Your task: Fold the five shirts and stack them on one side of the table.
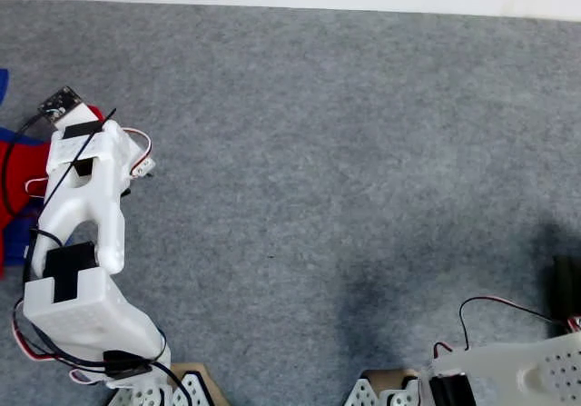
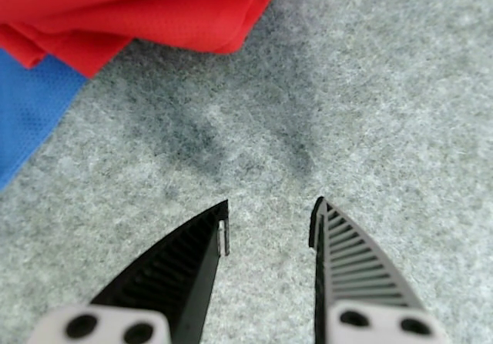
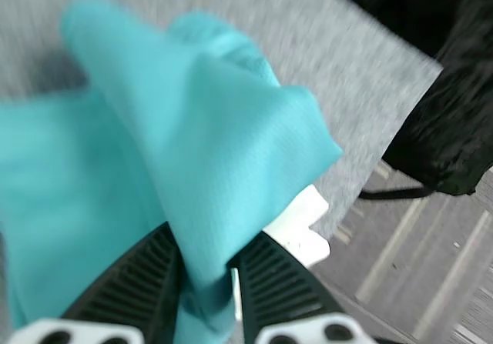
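Since the teal shirt point(image 3: 192, 151) looks thin, limp and light — bunching where the right gripper point(image 3: 208, 248) pinches a fold near the table point(image 3: 370, 59) edge — I'd take it by shoulder corners, while the left gripper point(image 2: 269, 213) hangs parted and empty beside the red shirt point(image 2: 139, 5).

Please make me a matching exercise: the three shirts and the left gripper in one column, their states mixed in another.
Column A
1 red shirt
2 blue shirt
3 teal shirt
4 left gripper

Column B
a partly under another shirt
b open, holding nothing
c lying on another shirt
d pinched in the right gripper

Pairs: 1-c, 2-a, 3-d, 4-b
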